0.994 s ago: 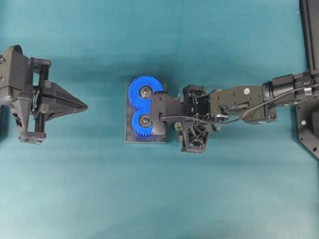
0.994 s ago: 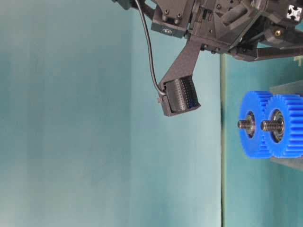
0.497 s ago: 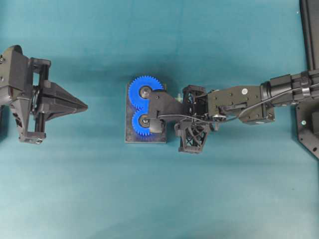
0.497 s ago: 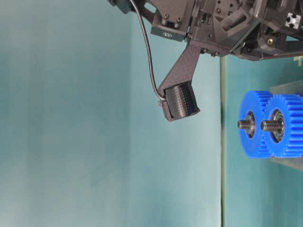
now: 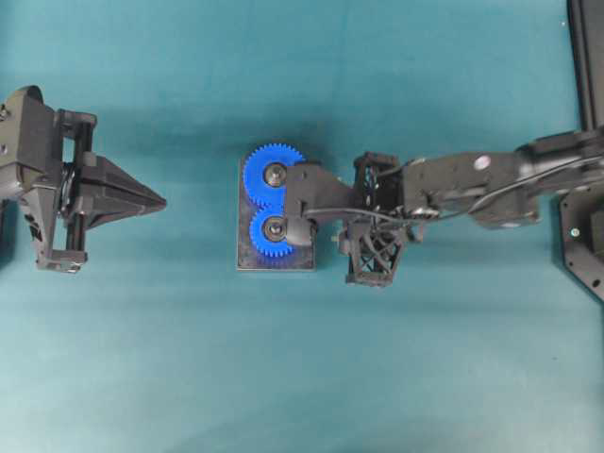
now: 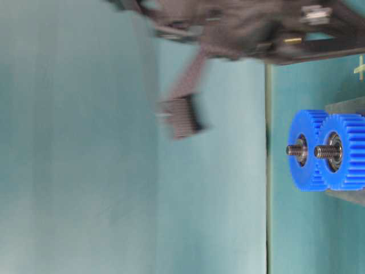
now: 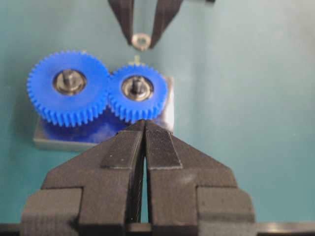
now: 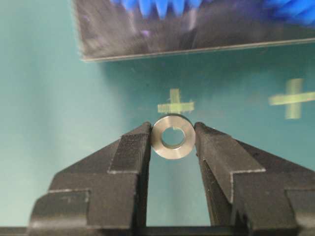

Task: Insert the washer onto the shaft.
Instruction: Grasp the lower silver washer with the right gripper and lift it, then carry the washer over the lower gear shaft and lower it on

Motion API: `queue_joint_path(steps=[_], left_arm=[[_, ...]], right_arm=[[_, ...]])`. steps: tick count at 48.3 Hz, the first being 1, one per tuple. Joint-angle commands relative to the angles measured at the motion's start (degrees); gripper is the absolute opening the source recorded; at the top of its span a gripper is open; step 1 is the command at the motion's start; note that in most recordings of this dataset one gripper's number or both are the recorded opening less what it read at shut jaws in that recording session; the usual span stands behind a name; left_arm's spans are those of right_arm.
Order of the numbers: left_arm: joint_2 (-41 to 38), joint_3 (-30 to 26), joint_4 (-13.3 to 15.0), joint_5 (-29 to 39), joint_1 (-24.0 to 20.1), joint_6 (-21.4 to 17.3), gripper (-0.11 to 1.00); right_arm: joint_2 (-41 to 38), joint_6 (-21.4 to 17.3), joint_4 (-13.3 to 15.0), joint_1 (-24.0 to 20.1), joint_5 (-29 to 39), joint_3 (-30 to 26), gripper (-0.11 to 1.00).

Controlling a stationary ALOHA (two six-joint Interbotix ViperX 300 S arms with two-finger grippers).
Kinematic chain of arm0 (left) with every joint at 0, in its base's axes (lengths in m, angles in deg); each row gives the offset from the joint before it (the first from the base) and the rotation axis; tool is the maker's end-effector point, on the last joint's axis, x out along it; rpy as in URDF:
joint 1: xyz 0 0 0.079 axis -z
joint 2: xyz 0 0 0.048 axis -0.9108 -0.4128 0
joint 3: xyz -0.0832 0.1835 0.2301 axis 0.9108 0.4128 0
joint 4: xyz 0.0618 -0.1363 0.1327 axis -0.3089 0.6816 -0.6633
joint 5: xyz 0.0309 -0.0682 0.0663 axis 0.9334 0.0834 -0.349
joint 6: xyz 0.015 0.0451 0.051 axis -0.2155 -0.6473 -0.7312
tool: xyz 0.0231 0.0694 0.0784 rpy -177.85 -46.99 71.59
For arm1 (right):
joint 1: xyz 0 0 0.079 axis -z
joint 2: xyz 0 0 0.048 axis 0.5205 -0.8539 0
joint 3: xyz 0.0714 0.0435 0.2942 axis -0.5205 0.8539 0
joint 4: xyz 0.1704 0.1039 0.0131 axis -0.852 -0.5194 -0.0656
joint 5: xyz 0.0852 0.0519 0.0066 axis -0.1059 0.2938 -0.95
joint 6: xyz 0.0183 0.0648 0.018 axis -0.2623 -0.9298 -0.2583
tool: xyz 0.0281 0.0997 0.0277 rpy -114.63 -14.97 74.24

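A small steel washer point(image 8: 172, 136) is pinched by its rim between the fingertips of my right gripper point(image 8: 172, 135), which is shut on it just above the teal table. In the left wrist view the washer point(image 7: 141, 41) hangs behind the smaller gear. Two blue gears point(image 5: 273, 176) point(image 5: 272, 232) sit on a grey base plate point(image 7: 54, 140), each with a threaded shaft point(image 7: 69, 77) point(image 7: 136, 84) standing through its middle. My left gripper point(image 5: 162, 201) rests far to the left, shut on nothing, pointing at the gears.
Yellow-green cross marks point(image 8: 175, 105) point(image 8: 293, 98) lie on the table beside the base plate. The right arm's wrist camera mount point(image 5: 304, 203) overhangs the gears. A black frame point(image 5: 585, 189) stands at the right edge.
The right gripper's fingers have drawn in. The right arm has shifted slightly and is rising from the table, blurred in the table-level view. The left arm has not moved.
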Motion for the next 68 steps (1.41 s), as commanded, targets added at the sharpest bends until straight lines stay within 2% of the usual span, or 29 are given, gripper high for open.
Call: queue_joint_path(steps=[1, 10, 22, 68], left_arm=[[0.2, -1.7, -0.2, -1.0, 0.1, -0.1, -0.01], [0.1, -1.7, -0.2, -1.0, 0.1, -0.1, -0.01], [0.2, -1.8, -0.2, -1.1, 0.1, 0.0, -0.01], [0.4, -1.3, -0.2, -1.1, 0.1, 0.0, -0.01]], right_arm=[[2.7, -0.4, 0.7, 0.0, 1.1, -3.8, 0.31], [1.2, 0.8, 2.7, 0.1, 3.1, -11.2, 0.31], [-3.6, 2.5, 2.8, -0.4, 6.3, -17.7, 0.31], [-7.9, 2.5, 2.8, -0.9, 5.6, -19.0, 0.31]])
